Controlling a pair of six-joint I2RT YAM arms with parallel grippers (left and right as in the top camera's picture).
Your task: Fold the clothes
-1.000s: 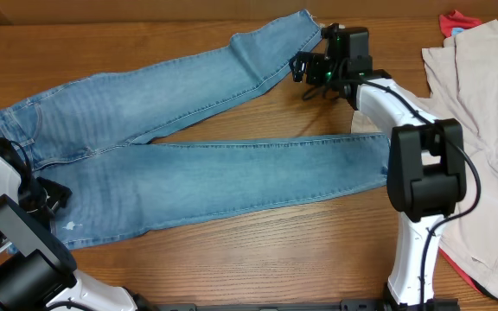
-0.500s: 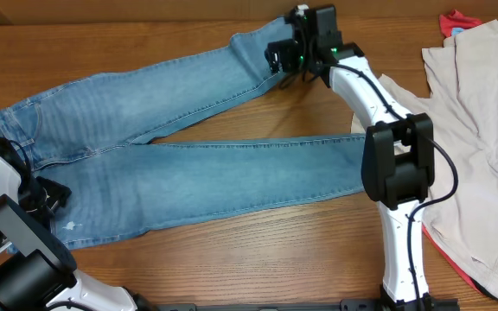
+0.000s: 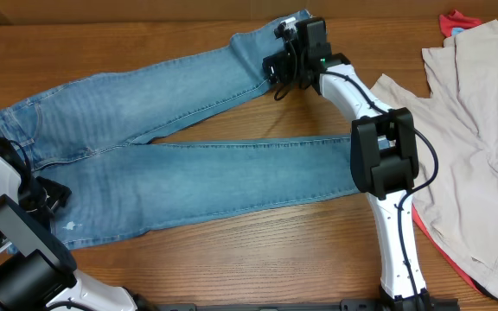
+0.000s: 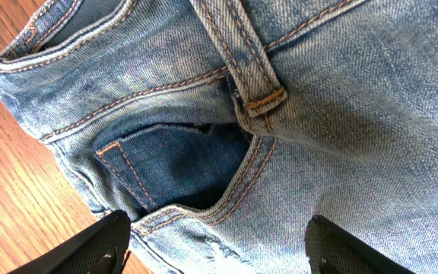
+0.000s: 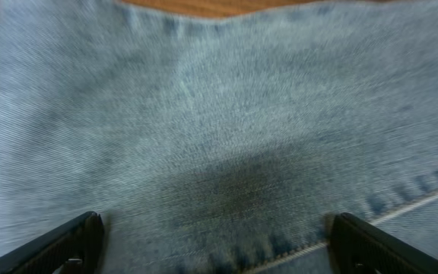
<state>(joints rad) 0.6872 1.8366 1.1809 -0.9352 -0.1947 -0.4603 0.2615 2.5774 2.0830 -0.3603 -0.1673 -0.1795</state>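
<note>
Light blue jeans lie spread flat on the wooden table, waist at the left, both legs running right. My right gripper is open over the far leg near its hem. The right wrist view shows blurred denim filling the frame between my open fingers. My left gripper sits at the waistband at the left edge. In the left wrist view its fingers are open over a front pocket and belt loop.
A beige garment lies spread at the right, with a red cloth showing at the top right corner and under its lower edge. Bare wood table shows in front of the jeans.
My right arm swung left from beyond the far leg's hem and now hovers over the leg's end. The left arm and the jeans have not moved.
</note>
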